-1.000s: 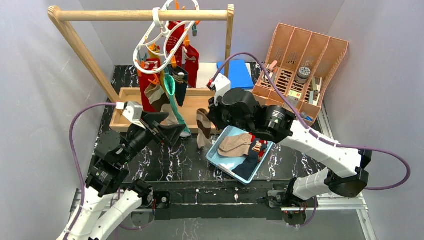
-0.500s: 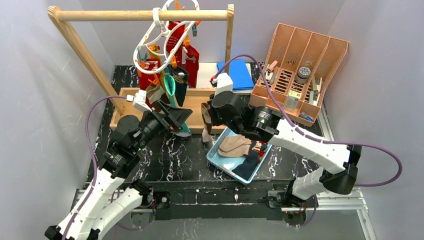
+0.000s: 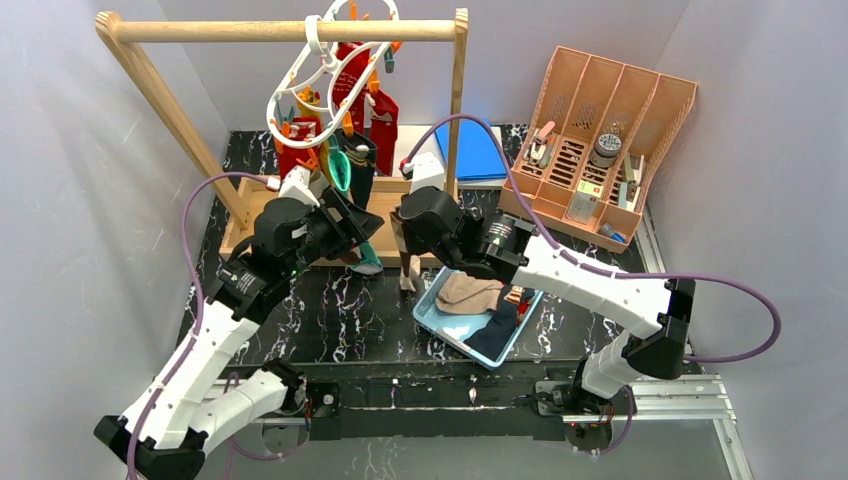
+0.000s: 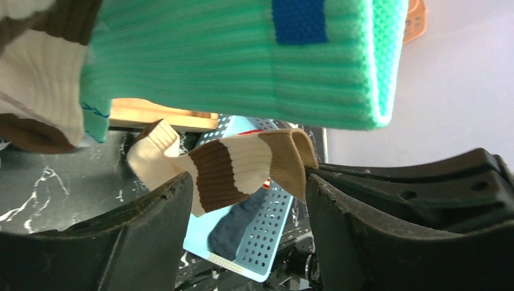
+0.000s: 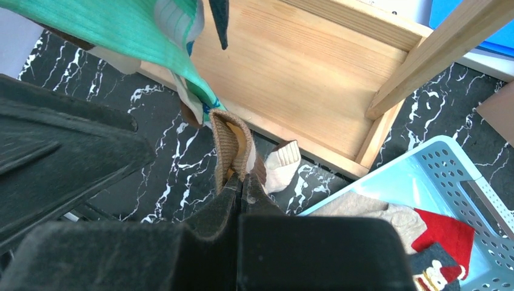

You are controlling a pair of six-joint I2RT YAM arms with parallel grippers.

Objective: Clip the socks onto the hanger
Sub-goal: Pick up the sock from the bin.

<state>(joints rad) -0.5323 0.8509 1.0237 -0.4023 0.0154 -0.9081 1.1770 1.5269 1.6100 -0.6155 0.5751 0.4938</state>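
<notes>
The white ring hanger hangs from the wooden rail with orange and teal clips. Red, teal and navy socks dangle from it. My right gripper is shut on the tan cuff of a brown-and-cream striped sock, which hangs just right of the teal sock. My left gripper is open just below the teal sock. The striped sock shows beyond its fingers, apart from them.
A blue perforated tray on the black marble table holds beige, navy and red socks. The wooden rail frame stands on a wooden base. A pink organizer and a blue folder sit at the back right.
My left arm has come down and reached forward under the hanging socks, and its jaws have narrowed. My right gripper still holds the striped sock and has moved only a little.
</notes>
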